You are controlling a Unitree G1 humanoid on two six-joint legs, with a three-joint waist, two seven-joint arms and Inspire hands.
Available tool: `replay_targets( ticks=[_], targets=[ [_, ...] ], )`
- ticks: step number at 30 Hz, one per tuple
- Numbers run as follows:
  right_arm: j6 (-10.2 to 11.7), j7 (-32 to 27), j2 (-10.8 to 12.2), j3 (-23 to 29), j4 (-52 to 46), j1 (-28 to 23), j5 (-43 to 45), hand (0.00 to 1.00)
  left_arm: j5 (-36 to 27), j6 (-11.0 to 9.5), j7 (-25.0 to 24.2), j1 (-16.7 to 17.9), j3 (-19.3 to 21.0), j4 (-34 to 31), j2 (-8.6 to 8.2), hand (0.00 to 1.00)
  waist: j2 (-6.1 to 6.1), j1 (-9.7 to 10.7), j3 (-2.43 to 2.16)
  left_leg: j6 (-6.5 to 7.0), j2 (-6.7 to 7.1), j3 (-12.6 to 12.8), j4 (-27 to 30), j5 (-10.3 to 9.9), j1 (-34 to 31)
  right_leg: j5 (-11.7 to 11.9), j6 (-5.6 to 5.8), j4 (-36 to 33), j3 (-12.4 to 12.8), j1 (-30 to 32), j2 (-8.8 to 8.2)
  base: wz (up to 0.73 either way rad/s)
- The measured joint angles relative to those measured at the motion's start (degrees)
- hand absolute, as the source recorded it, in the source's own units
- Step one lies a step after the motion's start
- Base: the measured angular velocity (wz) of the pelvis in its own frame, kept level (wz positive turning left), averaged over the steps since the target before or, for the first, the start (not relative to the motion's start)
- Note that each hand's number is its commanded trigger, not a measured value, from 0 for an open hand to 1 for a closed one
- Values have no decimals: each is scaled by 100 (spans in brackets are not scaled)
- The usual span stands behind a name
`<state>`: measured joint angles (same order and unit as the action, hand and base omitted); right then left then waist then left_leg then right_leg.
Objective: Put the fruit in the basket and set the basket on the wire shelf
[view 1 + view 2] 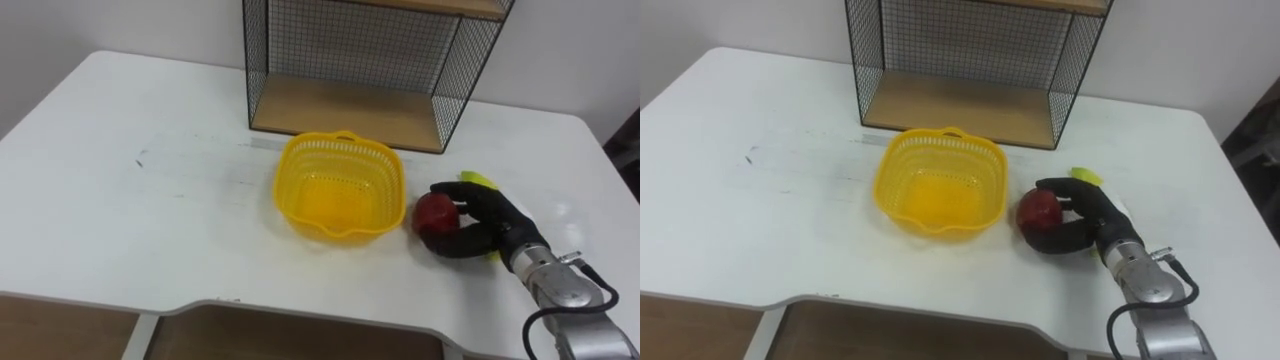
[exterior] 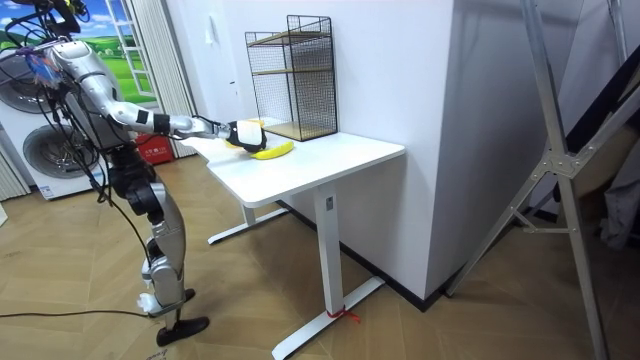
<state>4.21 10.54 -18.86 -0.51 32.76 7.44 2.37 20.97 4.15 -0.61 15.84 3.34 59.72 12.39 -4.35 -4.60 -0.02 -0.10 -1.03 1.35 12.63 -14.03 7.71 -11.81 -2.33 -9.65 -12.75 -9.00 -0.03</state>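
White table (image 1: 120, 200) spreads before the robot, with the wire shelf (image 1: 350, 60) at 12 o'clock along its back edge and the empty yellow basket (image 1: 385, 165) just in front of it. At the basket's 3 o'clock, the right hand (image 1: 490, 225) curls fingers and thumb round the red apple (image 1: 433, 213), low at the tabletop, just beside the basket wall. Being round, the apple could slip out on lifting and roll away; the wrist might drag the banana (image 1: 480, 181) or nudge the light basket. That banana lies under the hand, long axis seemingly 12 to 6 o'clock, one tip showing at 12. The apple has no clear long axis.
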Motion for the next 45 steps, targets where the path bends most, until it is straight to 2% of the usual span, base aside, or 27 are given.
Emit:
replay_targets(
  ticks=[7,13,21,29,37,40,45],
  targets=[
    [-59,16,-12,14,32,-21,-589,100,7,0,36,-10,105,1,-2,0,-2,-3,7,0,5,-4,-20,0,-18,0,0,6,2,1,-3,0],
    [-63,-130,-9,27,55,-80,-1161,100,8,8,39,84,126,-4,-10,0,-17,89,-4,0,1,-1,-82,1,-22,0,1,14,-17,5,-3,0],
    [-80,-455,16,477,-88,-113,-1834,100,8,17,39,154,267,-9,-37,0,117,170,-30,0,-2,16,-91,1,-12,-4,6,15,4,2,6,0],
    [-80,-615,16,509,-353,-113,-1909,100,5,14,39,148,221,7,-41,0,82,170,-22,0,-3,26,-86,2,19,-3,5,-24,21,-11,6,0],
    [-55,-860,21,503,-1588,-113,-1738,100,125,0,37,146,221,22,-48,0,56,112,-3,-1,-10,112,-106,2,67,-3,5,-7,122,-10,19,-5],
    [-55,-861,20,493,-1992,-113,-1703,100,126,0,37,137,224,22,-51,0,44,100,18,0,-9,113,-115,2,53,-3,5,-8,128,9,19,0],
    [-61,-783,17,267,-2517,-111,-1065,100,125,5,37,94,219,7,-65,0,55,78,14,-1,-21,164,-128,2,35,-3,5,-39,176,70,29,-5]
  ],
)
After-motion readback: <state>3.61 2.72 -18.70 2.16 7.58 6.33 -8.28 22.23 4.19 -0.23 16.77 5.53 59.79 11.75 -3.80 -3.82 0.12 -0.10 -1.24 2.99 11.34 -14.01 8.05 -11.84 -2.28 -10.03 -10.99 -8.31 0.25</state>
